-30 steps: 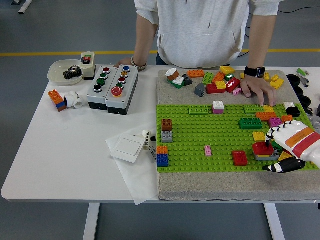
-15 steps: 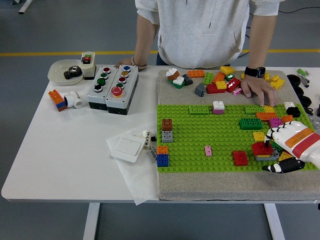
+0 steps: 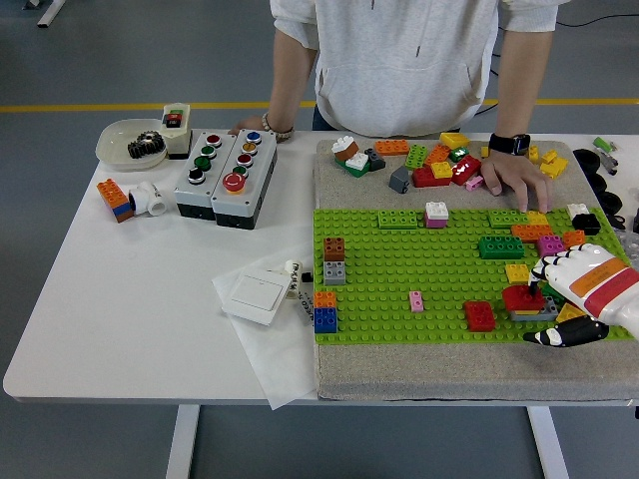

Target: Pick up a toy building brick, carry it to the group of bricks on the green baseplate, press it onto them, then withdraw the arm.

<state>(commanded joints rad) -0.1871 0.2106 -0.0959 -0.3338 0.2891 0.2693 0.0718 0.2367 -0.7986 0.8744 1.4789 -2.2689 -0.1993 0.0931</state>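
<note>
Pressing looks like the step in hand, judging by how things lie. Right hand (image 3: 574, 282) comes in from the right edge over the green baseplate (image 3: 399, 269), white fingers (image 3: 552, 271) curled down w/ tips on or just above a red brick (image 3: 523, 297). That brick sits atop a grey brick (image 3: 529, 313), near the plate's front-right corner. Black thumb (image 3: 561, 334) lies low, just in front of the stack. Whether the fingers clamp the red brick or only rest on it can't be told; contact is hidden under the fingertips.

To do it well, imo: push straight down, not sideways, so studs seat evenly & the stack doesn't tip. Red brick looks roughly square to the grey one, but alignment is too small to confirm. Yellow brick (image 3: 517, 271) just behind and another red brick (image 3: 479, 315) to the left are close, so the fingers should lift clear vertically before the arm pulls back to the right, else they may snag.

Person stands at the far side, one hand (image 3: 516, 178) flat on the mat near the loose bricks (image 3: 439, 165), other hand (image 3: 262, 127) by the button box (image 3: 225, 178). Neither is near the stack. Left arm isn't visible.

Risk: thumb drags the stack on withdrawal if opened late.
</note>
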